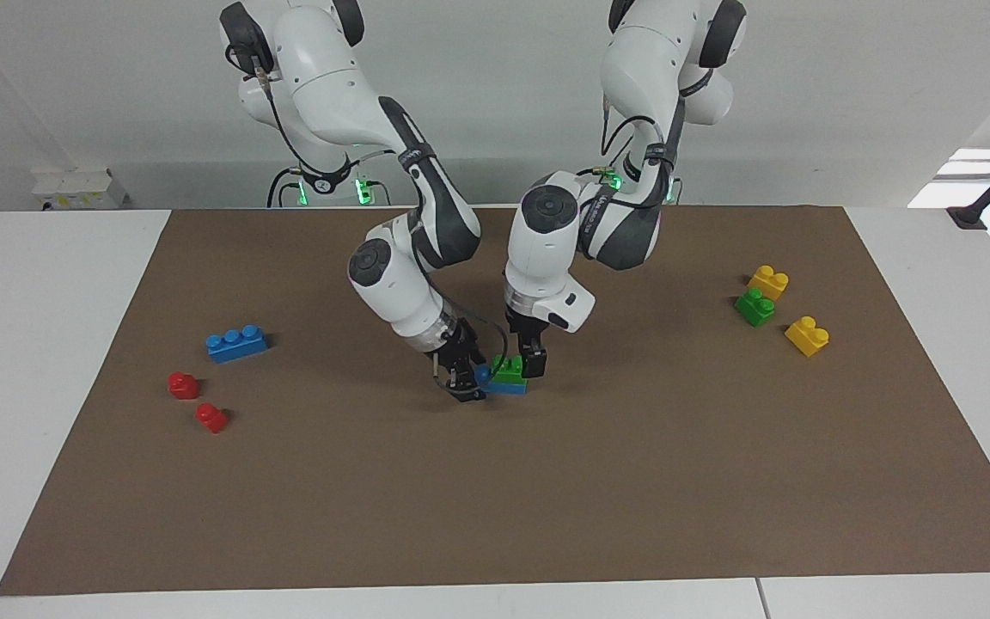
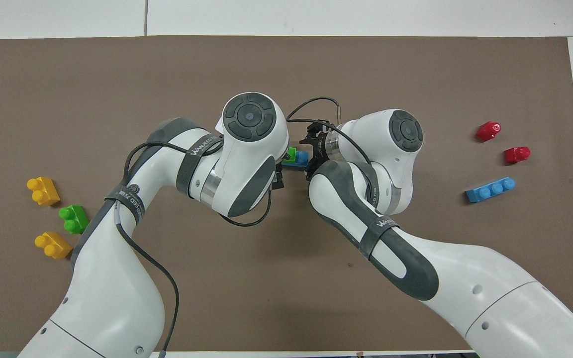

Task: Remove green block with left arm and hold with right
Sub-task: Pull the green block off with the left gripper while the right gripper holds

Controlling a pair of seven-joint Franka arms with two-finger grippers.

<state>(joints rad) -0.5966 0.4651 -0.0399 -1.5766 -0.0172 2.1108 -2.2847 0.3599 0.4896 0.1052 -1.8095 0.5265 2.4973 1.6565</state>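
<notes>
Bright, even overhead light; soft shadows under arms; sharp focus; window glare.

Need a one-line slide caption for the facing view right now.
Left gripper at the green block stacked on a blue brick mid-mat; right gripper at the brick's other end.

Two glossy white arms with rounded shells are seen, dark grey at the joints and capped with round grey discs, each wrapped by a black lettered strap, trailed by a thin black cable, tipped with black fingers and lit green near the base.
</notes>
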